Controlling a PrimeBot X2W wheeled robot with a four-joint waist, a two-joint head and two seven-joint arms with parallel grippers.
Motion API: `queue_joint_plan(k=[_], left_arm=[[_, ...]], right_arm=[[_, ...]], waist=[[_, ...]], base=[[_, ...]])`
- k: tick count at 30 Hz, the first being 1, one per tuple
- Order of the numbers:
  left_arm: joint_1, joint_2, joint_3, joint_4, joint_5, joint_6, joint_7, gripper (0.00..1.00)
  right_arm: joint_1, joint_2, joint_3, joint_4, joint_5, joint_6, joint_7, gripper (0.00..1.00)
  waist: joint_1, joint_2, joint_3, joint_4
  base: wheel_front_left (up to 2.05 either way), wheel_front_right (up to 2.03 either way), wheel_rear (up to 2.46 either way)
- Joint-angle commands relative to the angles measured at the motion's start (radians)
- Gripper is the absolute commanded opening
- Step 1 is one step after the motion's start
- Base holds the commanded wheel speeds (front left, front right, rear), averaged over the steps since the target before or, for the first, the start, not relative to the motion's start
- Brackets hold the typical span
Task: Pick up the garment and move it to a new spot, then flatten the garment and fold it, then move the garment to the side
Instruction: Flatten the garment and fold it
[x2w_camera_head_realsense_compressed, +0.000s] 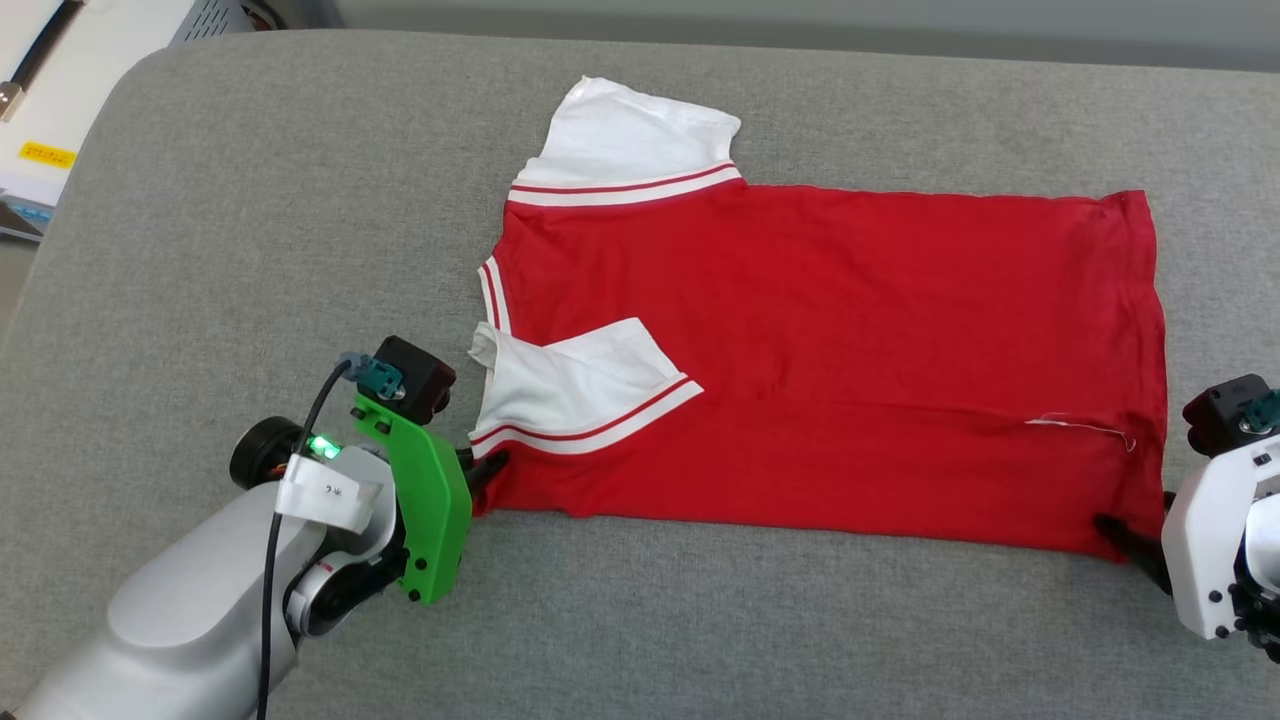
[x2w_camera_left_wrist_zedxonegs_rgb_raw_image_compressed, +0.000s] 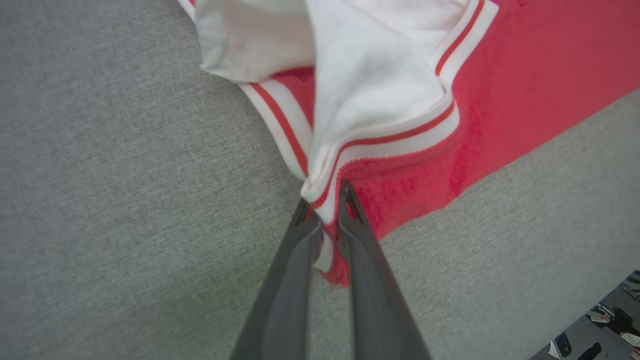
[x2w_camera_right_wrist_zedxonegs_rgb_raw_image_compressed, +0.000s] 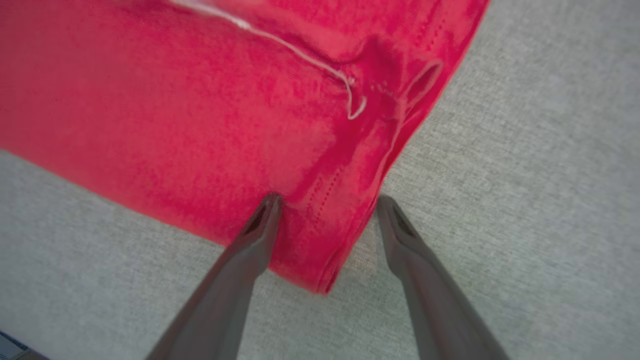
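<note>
Obs. from beside the rig: garment (x2w_camera_head_realsense_compressed: 830, 360) lies on the grey padded surface (x2w_camera_head_realsense_compressed: 300, 200), roughly centre, collar end toward the robot's left, hem toward its right, plain red face up. Body is spread fairly flat w/ only light creases. Near sleeve (x2w_camera_head_realsense_compressed: 570, 385) is already turned in over the red body. Far sleeve (x2w_camera_head_realsense_compressed: 630, 135) lies out past the far edge, not turned in. Left gripper (x2w_camera_head_realsense_compressed: 487, 475) is at the near shoulder corner; in the wrist view its fingers (x2w_camera_left_wrist_zedxonegs_rgb_raw_image_compressed: 350, 210) are pinched nearly together on the striped trim and red cloth bunched between them, so a grip on the garment, left gripper (x2w_camera_left_wrist_zedxonegs_rgb_raw_image_compressed: 325, 197). Right gripper (x2w_camera_head_realsense_compressed: 1130, 520) sits at the near hem corner (x2w_camera_right_wrist_zedxonegs_rgb_raw_image_compressed: 320, 260), jaws wide apart, one finger on the cloth and one on the bare surface beside it, straddling the corner, nothing clamped; right gripper (x2w_camera_right_wrist_zedxonegs_rgb_raw_image_compressed: 327, 200). A loose white thread (x2w_camera_head_realsense_compressed: 1080, 428) trails near that corner. Est. of progress: placing and flattening look done, folding just begun, approx. mid-task. Left to do: right-side grip, carry the near long edge over, deal w/ the far sleeve, further folds, then shift to the side.
</note>
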Motion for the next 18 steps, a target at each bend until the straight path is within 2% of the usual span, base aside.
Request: queue_joint_plan(k=[1,4,5,7,10,15,17,18], left_arm=[[-0.012,0.001,-0.003,0.0,0.018,0.006,-0.008,0.0],[-0.008,0.001,-0.006,0.004,0.022,0.007,-0.014,0.0],[-0.003,0.003,-0.006,0.007,0.021,0.008,-0.017,0.0],[0.006,0.007,-0.003,0.012,0.017,0.012,-0.025,0.0],[0.038,0.02,-0.002,0.02,0.006,0.015,-0.041,0.0],[0.075,0.058,0.008,-0.006,-0.009,0.023,-0.056,0.0],[0.089,0.077,0.013,-0.028,-0.015,0.03,-0.059,0.0],[0.118,0.108,0.02,-0.07,-0.024,0.048,-0.064,0.0]], right_arm=[[0.014,0.035,0.042,0.041,0.006,0.0,-0.005,1.0],[0.015,0.053,0.088,0.081,0.02,0.0,-0.033,1.0],[0.012,0.057,0.101,0.089,0.029,0.0,-0.048,0.71],[0.002,0.057,0.114,0.102,0.04,0.0,-0.085,0.0],[-0.021,0.036,0.127,0.105,0.042,0.0,-0.159,0.0],[-0.016,0.003,0.108,0.067,0.052,0.0,-0.222,0.0],[-0.001,-0.009,0.089,0.042,0.058,0.0,-0.239,0.0],[0.037,-0.028,0.062,-0.002,0.056,0.0,-0.25,0.0]], waist=[[0.0,0.0,0.013,0.008],[0.0,0.0,0.014,0.006],[0.0,0.0,0.011,0.003],[0.0,0.0,0.002,-0.003],[0.0,0.0,-0.034,-0.021],[0.0,0.0,-0.081,-0.037],[0.0,0.0,-0.097,-0.04],[0.0,0.0,-0.12,-0.046]], base=[[0.0,0.0,0.0],[0.0,0.0,0.0],[0.0,0.0,0.0],[0.0,0.0,0.0],[0.0,0.0,0.0],[0.0,0.0,0.0],[0.0,0.0,0.0],[0.0,0.0,0.0]])
